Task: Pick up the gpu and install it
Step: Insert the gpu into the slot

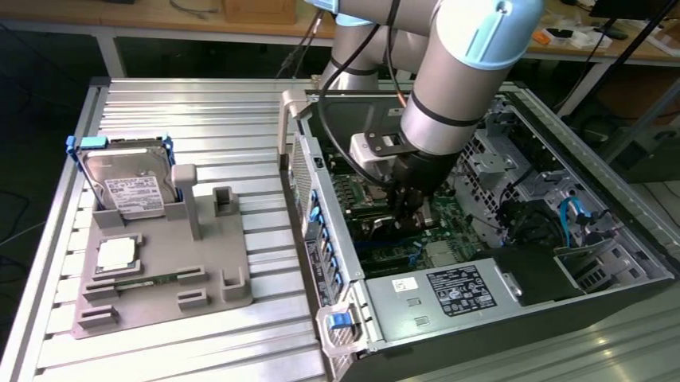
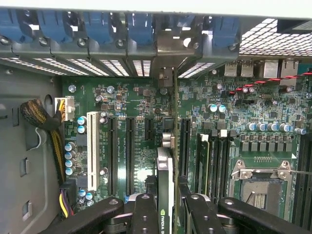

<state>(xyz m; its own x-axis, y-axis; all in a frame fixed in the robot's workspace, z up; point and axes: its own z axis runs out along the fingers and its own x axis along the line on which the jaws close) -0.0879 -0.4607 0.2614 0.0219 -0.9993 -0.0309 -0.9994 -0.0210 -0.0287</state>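
- We see the gpu (image 2: 165, 175) edge-on only. Its near end is cut off at the frame edge, between the gripper fingers (image 2: 145, 214) clasping it.
- We can't tell whether its lower edge sits in a slot of the motherboard (image 2: 122, 97).
- Exterior view: the tips of the gripper (image 1: 409, 208) are hidden behind the wrist (image 1: 425, 155), deep in the computer case (image 1: 301, 159).
- Arm (image 1: 457, 72): cut off at the exterior view's top edge.
- Power supply label (image 1: 459, 291) and hard drive label (image 1: 133, 193): print too small for us to read.
- CPU socket (image 2: 258, 187): partly hidden behind the gripper.
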